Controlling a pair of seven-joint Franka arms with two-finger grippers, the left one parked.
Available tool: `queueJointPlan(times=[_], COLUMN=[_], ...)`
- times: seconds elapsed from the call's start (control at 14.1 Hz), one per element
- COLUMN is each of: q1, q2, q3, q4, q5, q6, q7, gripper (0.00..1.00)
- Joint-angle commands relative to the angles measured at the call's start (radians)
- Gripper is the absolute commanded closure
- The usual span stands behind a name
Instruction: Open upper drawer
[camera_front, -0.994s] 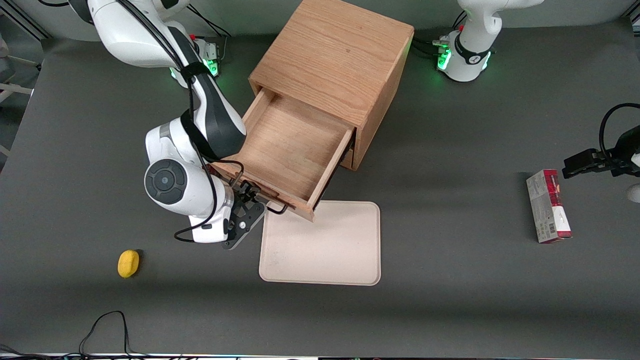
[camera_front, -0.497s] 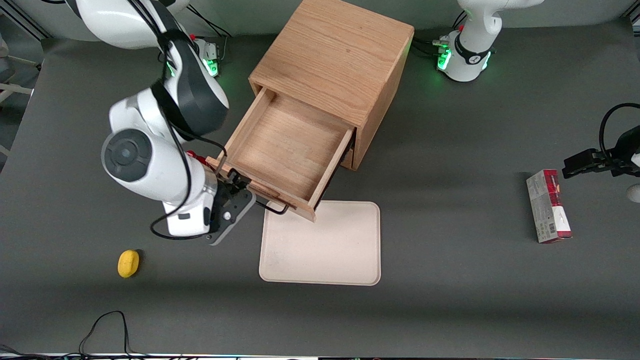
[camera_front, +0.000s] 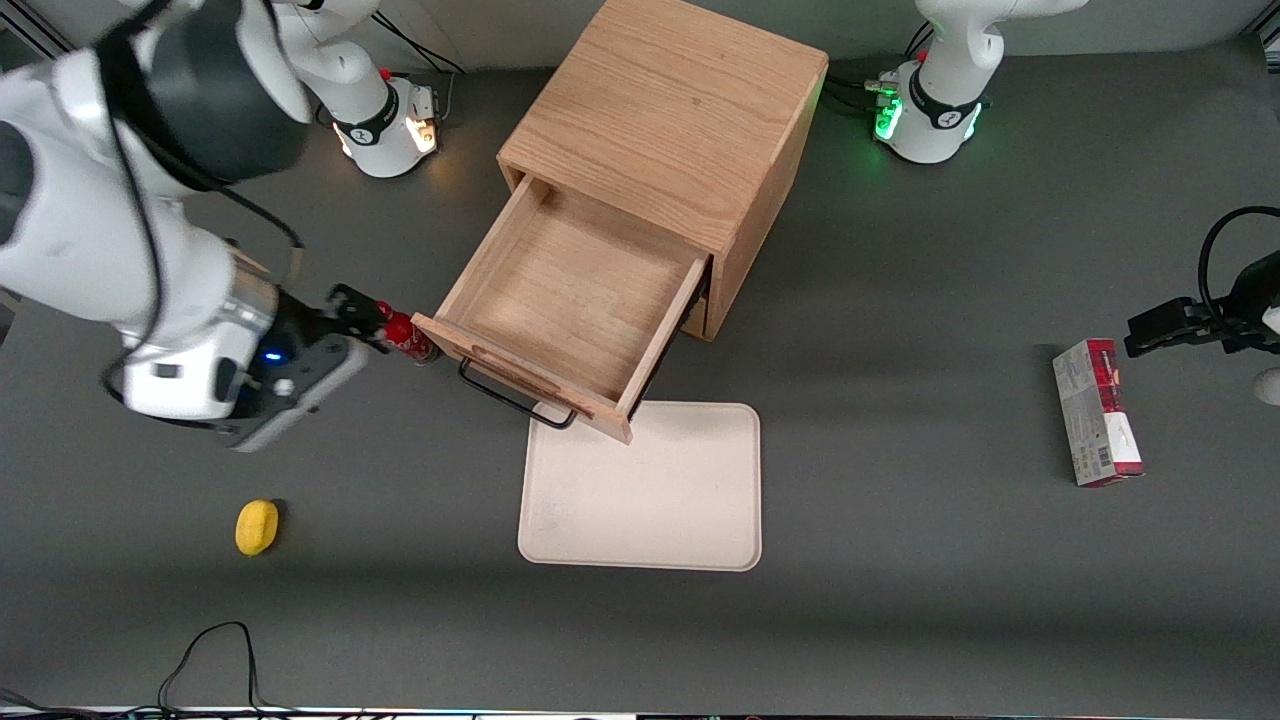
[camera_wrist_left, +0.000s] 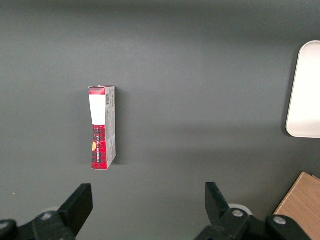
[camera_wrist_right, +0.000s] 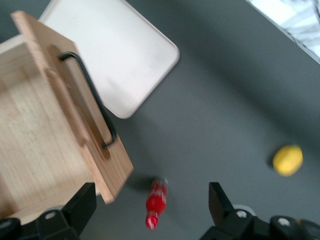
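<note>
The upper drawer (camera_front: 580, 290) of the oak cabinet (camera_front: 670, 110) stands pulled far out, and its inside is bare. Its black wire handle (camera_front: 510, 398) is free, with nothing holding it. The lower drawer is hidden under the upper one. My right gripper (camera_front: 362, 318) is open and empty, raised above the table beside the drawer's front corner, toward the working arm's end. The right wrist view shows the open gripper (camera_wrist_right: 150, 210) over a small red bottle (camera_wrist_right: 156, 202), with the drawer front (camera_wrist_right: 75, 120) and handle (camera_wrist_right: 92, 97) beside it.
The red bottle (camera_front: 405, 340) stands on the table by the drawer's corner. A beige tray (camera_front: 645, 490) lies in front of the drawer. A yellow fruit (camera_front: 257, 526) lies nearer the camera. A red-and-white box (camera_front: 1095, 410) lies toward the parked arm's end.
My gripper has come off the drawer handle and moved up and away toward the working arm's end. The drawer has stayed pulled out. The red bottle has come into view.
</note>
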Motion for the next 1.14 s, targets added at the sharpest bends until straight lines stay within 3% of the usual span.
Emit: queueJointPlan(times=[0.0, 0.14, 0.28, 0.5, 0.64, 1.06], q1=[0.010, 0.005, -0.053, -0.247, -0.378, -0.450], q2=[-0.111, -0.150, -0.199, -0.300, -0.360, -0.371], q3=[-0.064, -0.118, -0.100, 0.136, 0.249, 0.252], q4=[-0.142, -0.191, -0.248, -0.357, -0.435, -0.469], q5=[-0.021, -0.021, -0.049, -0.162, -0.173, -0.175], q6=[-0.004, -0.002, 0.013, 0.063, 0.119, 0.150], q7=[0.067, 0.067, 0.166, 0.265, 0.274, 0.302], gripper=[0.00, 0.00, 0.00, 0.00, 0.00, 0.00])
